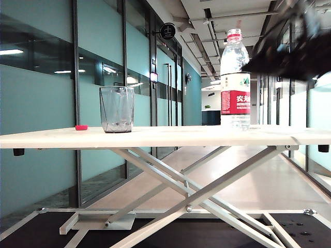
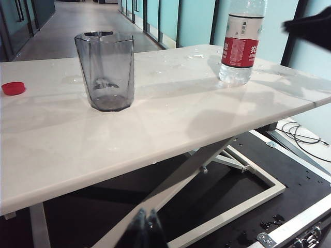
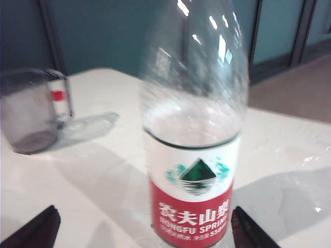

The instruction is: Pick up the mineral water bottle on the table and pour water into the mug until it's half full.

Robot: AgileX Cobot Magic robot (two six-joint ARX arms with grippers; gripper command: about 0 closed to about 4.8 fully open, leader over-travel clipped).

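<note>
My right jaws [image 3: 142, 227] stand spread wide, one tip on either side of the bottle [image 3: 192, 155] at label height, neither touching it as far as I can tell. The bottle stands upright between them, cap off, water level just above the label. From the exterior view my right arm shows as a dark blur up beside the bottle's neck, on the right end of the desk [image 1: 207, 135].

My left jaws [image 2: 147, 227] hang low, short of the near edge of the desk and well apart from everything on it; only the tips show, close together, and I cannot tell for certain whether they are fully pressed shut.

Further along the desk, well apart from the bottle, the mug [image 2: 106, 70] stands upright and looks empty. Past it, near the far left edge, lies the small red cap [image 2: 13, 88].

I judge the step in hand to be the reach for the bottle: framed but not yet gripped, nothing poured. Next I should ease forward until the label sits deep between my tips, then squeeze on the label band, gently, since thin plastic with no cap will dent and could slop water. Only then lift and carry it across to the mug.
</note>
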